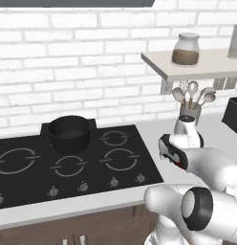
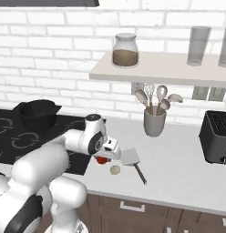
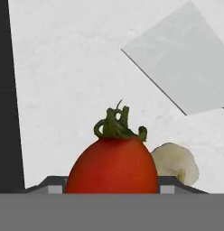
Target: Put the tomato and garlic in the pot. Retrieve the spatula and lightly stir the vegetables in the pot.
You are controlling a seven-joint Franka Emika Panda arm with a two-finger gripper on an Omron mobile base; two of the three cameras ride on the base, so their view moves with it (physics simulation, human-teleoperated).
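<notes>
Tomato (image 3: 113, 164) between fingers (image 3: 53, 185); pot (image 1: 69, 133) apart.

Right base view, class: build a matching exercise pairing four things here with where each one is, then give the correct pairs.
Things:
1. pot
2. spatula
3. jar
4. tomato

Places:
A. lying flat on the counter
B. on the wall shelf
C. just under the tool
D. on the black cooktop

Pairs: 1-D, 2-A, 3-B, 4-C
</notes>
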